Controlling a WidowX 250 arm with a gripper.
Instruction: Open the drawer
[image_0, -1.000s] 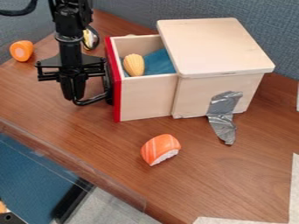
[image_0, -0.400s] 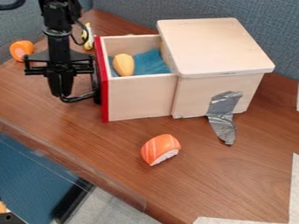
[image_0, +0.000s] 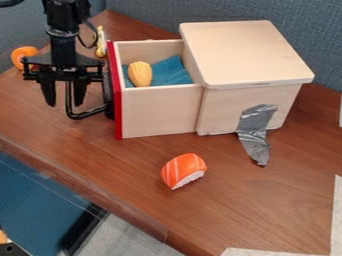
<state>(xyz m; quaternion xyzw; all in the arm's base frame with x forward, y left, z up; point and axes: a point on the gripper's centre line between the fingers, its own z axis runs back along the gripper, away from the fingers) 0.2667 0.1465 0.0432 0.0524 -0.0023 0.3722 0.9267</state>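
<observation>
- Red-fronted pale wooden drawer (image_0: 157, 112): well out, left of its pale wooden box (image_0: 247, 60); opening looks complete.
- Black 2-fingered gripper (image_0: 65, 105): left of the box, spread wide astride the curved black handle (image_0: 85, 114), clamping nothing, likely for release.
- Silver tape (image_0: 254, 132): low on the box, probably as anchorage.

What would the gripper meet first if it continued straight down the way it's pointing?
Probably the wooden tabletop, with the gripper straddling the drawer's black handle. Depth is unclear, though, so the drawer-side finger might clip the handle's near bend first.
</observation>
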